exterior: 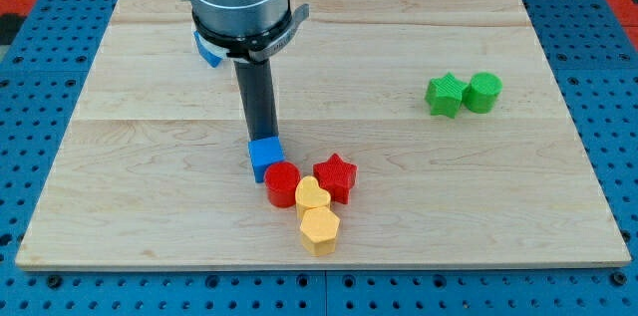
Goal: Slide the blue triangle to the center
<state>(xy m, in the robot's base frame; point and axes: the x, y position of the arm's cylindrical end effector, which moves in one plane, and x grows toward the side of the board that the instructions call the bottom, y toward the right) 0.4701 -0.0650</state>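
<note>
The blue triangle (209, 53) lies near the view's top left and is mostly hidden behind the arm's grey body; only a small blue corner shows. My tip (262, 140) is well below it, at the top edge of a blue cube (265, 158) and seemingly touching it. The wooden board (150, 157) carries all the blocks.
Below and right of the blue cube sits a tight cluster: a red cylinder (282, 184), a red star (336, 176), a yellow heart (313, 196) and a yellow hexagon (320, 231). A green star (445, 95) and a green cylinder (482, 92) touch at the view's right.
</note>
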